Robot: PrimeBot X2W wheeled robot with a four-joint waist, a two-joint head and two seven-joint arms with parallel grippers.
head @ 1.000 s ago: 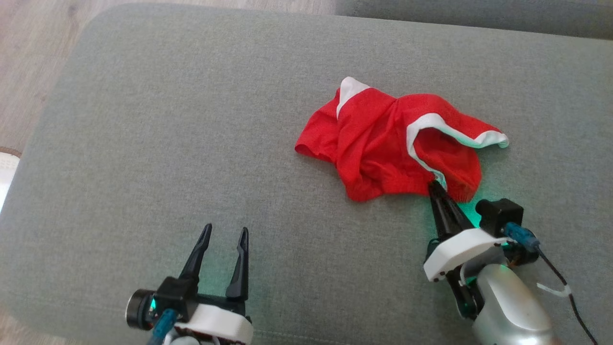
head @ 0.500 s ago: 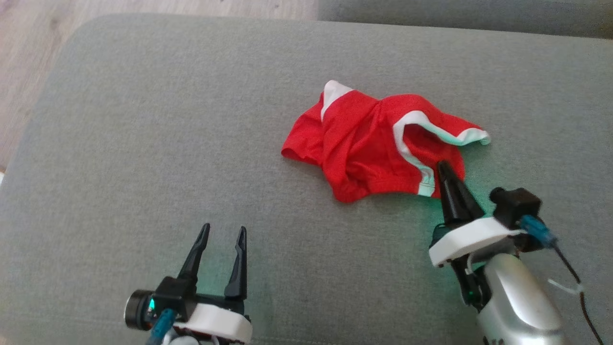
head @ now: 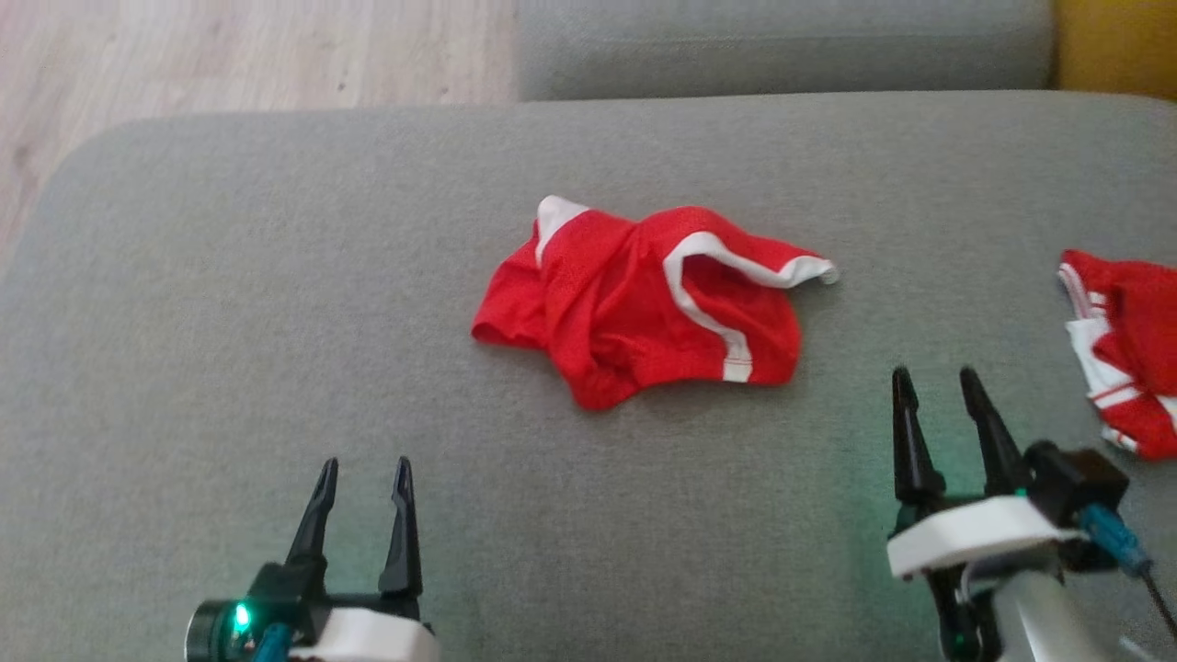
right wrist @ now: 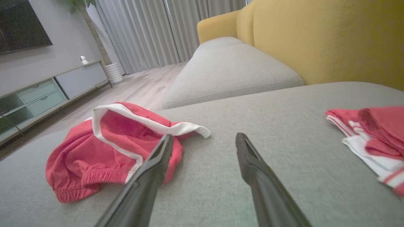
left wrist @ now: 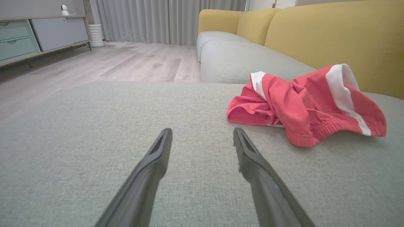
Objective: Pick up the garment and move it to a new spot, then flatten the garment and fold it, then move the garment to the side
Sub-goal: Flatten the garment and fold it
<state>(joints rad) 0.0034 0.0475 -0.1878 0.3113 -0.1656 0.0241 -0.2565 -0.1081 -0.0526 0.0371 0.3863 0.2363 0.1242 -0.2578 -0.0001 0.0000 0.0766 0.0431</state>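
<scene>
The head camera looks down from high up at the grey cushion (head: 276, 322), with the red shorts (head: 634, 313) in the middle. The two wrist cameras sit low over the cushion, one looking along the left claw (left wrist: 202, 130) and one along the right claw (right wrist: 203, 136). All three see the shorts.

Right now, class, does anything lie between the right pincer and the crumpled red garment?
Nothing visible does. Only bare grey cushion separates the open right pincer from the red garment; the other red-and-white cloth lies off to the pincer's far side.
</scene>
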